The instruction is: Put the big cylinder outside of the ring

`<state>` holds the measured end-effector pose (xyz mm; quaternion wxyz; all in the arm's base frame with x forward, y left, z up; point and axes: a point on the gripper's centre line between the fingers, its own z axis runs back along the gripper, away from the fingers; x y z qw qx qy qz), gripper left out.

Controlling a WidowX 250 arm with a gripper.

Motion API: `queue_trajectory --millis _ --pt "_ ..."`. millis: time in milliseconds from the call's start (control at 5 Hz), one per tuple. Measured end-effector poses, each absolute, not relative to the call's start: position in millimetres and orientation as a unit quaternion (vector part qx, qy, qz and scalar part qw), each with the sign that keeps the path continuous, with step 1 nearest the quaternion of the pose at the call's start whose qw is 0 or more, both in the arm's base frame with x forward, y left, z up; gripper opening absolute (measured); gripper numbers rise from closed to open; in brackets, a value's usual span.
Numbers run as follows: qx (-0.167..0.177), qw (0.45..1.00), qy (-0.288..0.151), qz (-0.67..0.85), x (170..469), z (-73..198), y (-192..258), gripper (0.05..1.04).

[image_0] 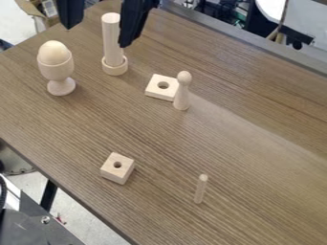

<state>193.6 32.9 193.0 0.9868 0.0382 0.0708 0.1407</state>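
On the table (159, 139), the big cylinder (111, 36) stands in the ring (115, 70), just beside the spread gripper (99, 34).

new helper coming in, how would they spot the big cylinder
On the wooden table, go to the upper left, where an egg sits in an egg cup. Just right of it, the big cylinder stands upright in a low ring; it is far taller and thicker than the little peg nearer the camera.
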Motion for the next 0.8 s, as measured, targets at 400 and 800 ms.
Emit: queue_trajectory --millis 400,800 --pt "0.045 0.987 0.079 0.132 219.2 175.9 52.6 1.001" --pt "0.071 0.988 0.026 0.137 280.3 167.8 99.5 1.001"
